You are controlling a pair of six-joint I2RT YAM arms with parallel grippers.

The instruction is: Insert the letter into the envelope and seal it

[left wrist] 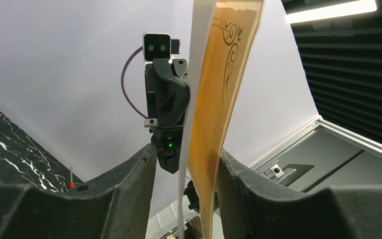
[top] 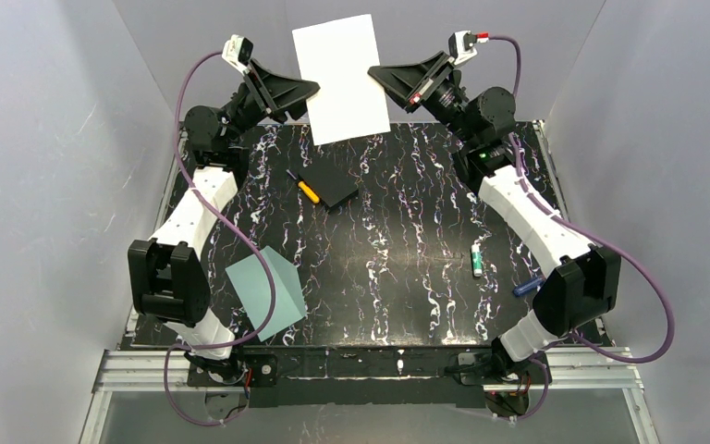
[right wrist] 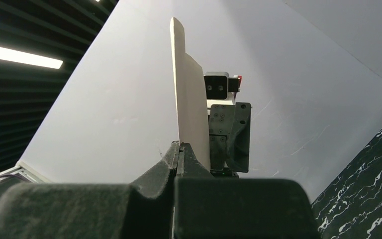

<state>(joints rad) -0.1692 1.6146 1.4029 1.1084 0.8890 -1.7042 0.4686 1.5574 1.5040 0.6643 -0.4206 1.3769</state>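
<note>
The letter (top: 340, 79) hangs in the air at the back of the table, its white back facing the top camera. My right gripper (top: 374, 72) is shut on its right edge; in the right wrist view the gripper (right wrist: 180, 147) pinches the sheet (right wrist: 189, 109) edge-on. My left gripper (top: 314, 90) is at the sheet's left edge. In the left wrist view the gripper (left wrist: 186, 154) is open, and the tan, dark-bordered face of the letter (left wrist: 219, 99) stands between its jaws, against the right finger. The teal envelope (top: 263, 291) lies flat on the table at the front left.
A black square pad (top: 337, 188) and a yellow-handled screwdriver (top: 307, 190) lie at the table's middle back. A green and white marker (top: 476, 259) and a blue pen (top: 527, 287) lie at the right, near the right arm. Grey walls enclose the table.
</note>
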